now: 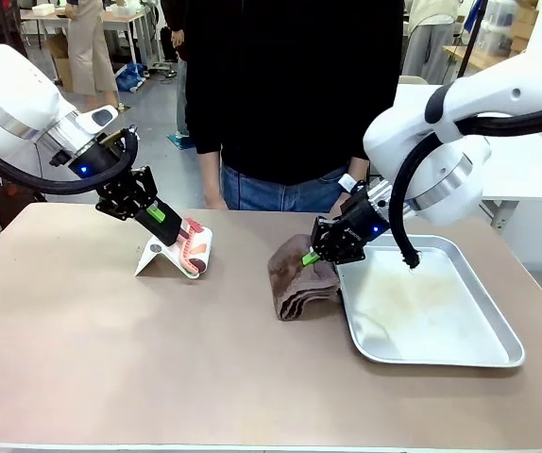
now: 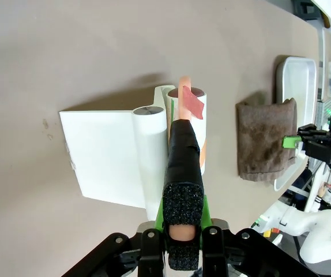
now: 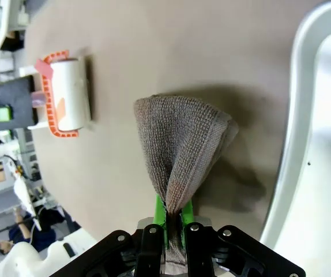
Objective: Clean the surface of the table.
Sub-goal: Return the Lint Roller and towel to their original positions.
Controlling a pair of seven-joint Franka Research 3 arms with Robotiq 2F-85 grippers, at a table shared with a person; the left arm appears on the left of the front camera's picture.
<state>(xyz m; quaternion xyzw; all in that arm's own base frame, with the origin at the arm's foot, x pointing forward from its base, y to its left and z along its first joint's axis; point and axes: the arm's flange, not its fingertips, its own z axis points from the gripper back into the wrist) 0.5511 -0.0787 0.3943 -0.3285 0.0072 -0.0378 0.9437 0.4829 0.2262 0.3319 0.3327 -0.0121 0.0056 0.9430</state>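
Note:
The beige-brown table (image 1: 110, 359) spans the front view. My left gripper (image 1: 170, 223) is shut on a thick black handle at the upper edge of a white curled sheet (image 1: 184, 247) with orange-red print, which props on the table at left centre. In the left wrist view the fingers (image 2: 183, 167) pinch the black handle. My right gripper (image 1: 313, 256) is shut on a folded brown cloth (image 1: 299, 283), whose lower folds rest on the table beside the tray. The right wrist view shows the cloth (image 3: 180, 138) bunched up into that gripper (image 3: 174, 210).
A shiny metal tray (image 1: 422, 302) with a smeared bottom lies at the right, its left rim near the cloth. A person in a black top (image 1: 290, 94) stands at the far edge. The near half of the table is bare.

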